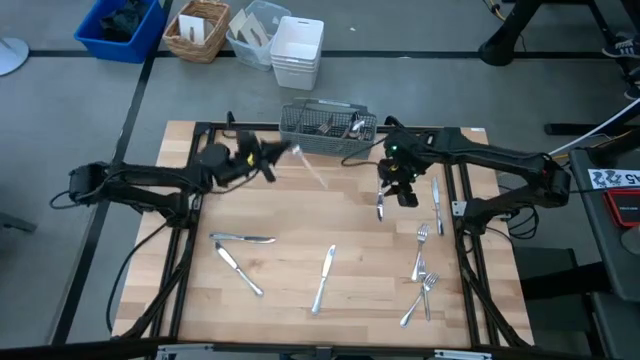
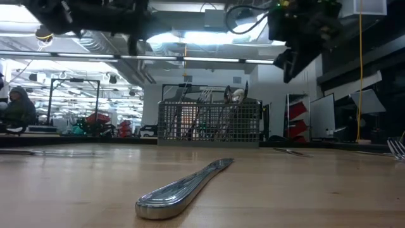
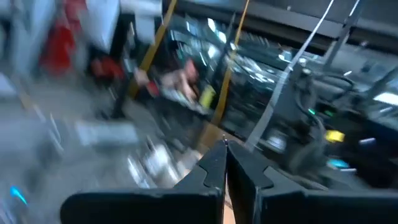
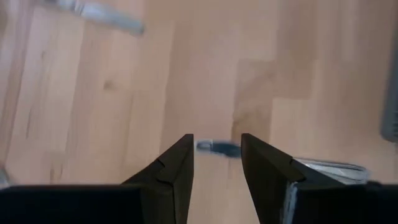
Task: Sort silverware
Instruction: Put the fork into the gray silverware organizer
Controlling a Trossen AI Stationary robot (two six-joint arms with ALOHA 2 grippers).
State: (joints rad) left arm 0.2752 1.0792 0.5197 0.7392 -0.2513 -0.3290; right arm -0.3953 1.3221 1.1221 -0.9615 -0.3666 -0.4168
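Silverware lies scattered on the wooden table (image 1: 300, 210): knives (image 1: 243, 238) (image 1: 323, 278) near the front and forks (image 1: 421, 250) at the right. My left gripper (image 1: 272, 158) hangs in the air before the wire-mesh caddy (image 1: 328, 127), shut on a slim, knife-like piece (image 3: 280, 99). My right gripper (image 4: 216, 140) hovers over the table's far right with its fingers apart and nothing pinched between them. Beyond its fingertips one piece (image 4: 217, 147) lies on the wood, seen from above as the piece (image 1: 379, 207). My left gripper pinches the knife-like piece by one end (image 3: 249, 146), right at the shut fingertips (image 3: 214, 162). The fingers point about level. The rest of the piece (image 1: 310, 172) sticks out past them, slanting toward the table's right, lifted clear of the wood.
The caddy (image 2: 209, 120) at the far edge holds several upright pieces. A knife (image 1: 437, 192) lies beside the right arm, more forks (image 1: 420, 298) sit near the front right, and another knife (image 1: 240, 270) lies front left. Bins and a basket (image 1: 198, 30) stand beyond the table.
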